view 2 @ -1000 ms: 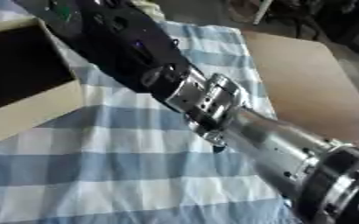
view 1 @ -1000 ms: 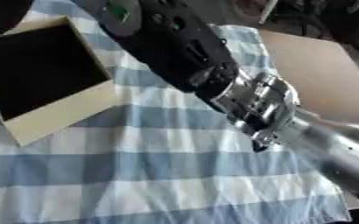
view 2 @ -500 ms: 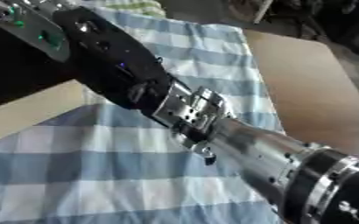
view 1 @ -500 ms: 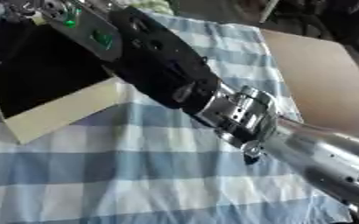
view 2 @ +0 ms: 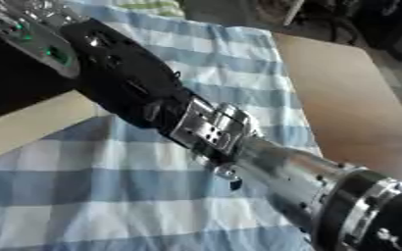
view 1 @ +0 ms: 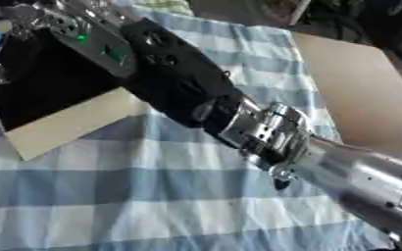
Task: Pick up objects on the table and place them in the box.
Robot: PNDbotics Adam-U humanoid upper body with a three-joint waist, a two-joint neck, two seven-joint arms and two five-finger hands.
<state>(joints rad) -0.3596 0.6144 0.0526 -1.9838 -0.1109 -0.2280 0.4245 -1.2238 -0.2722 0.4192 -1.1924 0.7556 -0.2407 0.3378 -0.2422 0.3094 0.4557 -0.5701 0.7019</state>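
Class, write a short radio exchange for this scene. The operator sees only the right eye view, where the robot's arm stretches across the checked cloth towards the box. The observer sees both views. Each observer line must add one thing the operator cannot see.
Operator: My right eye view cuts the box off at the left edge. Where does its near corner lie?
Observer: The box has its pale near corner on the checked cloth, apart from the right arm.
Operator: Where has the hand got to?
Observer: The right hand shows at the top left, over the box's dark inside. I cannot tell whether it holds anything.
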